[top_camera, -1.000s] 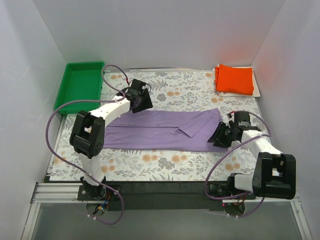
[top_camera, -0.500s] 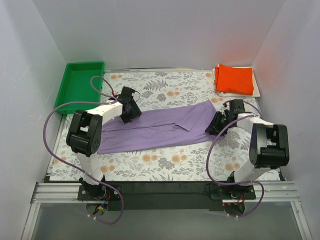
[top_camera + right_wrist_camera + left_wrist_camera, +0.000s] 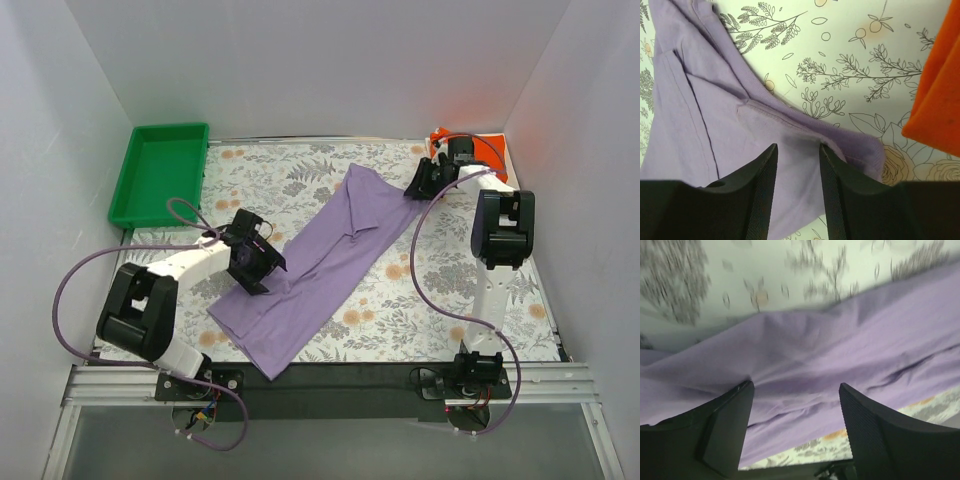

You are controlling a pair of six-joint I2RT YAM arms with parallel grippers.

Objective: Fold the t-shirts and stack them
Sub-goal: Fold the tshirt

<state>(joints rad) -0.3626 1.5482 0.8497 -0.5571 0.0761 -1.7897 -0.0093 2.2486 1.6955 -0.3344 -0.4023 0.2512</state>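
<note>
Your right tool [image 3: 798, 150] has its jaws set narrowly, and a corner of the lavender t-shirt [image 3: 320, 265] fills the gap, so I judge it is only straddling that corner. Your left tool [image 3: 795, 390] has its jaws wider apart with a ridge of the same cloth rising between them. That view is blurred, and I cannot tell whether it is pinching the cloth or only straddling it.

The shirt lies part-folded and slanted across the surface [image 3: 300, 170], from just over the front edge up toward the far right.

The main hazard is that the right tool sits just beside the folded orange t-shirt [image 3: 935, 100]. A swing that way could catch it and spoil its fold. If the left hold is loose, pulling from the right will probably bunch or skew the shirt. Its near end also already hangs over the front edge.

The green tray [image 3: 122, 185] at far left has nothing in it.
</note>
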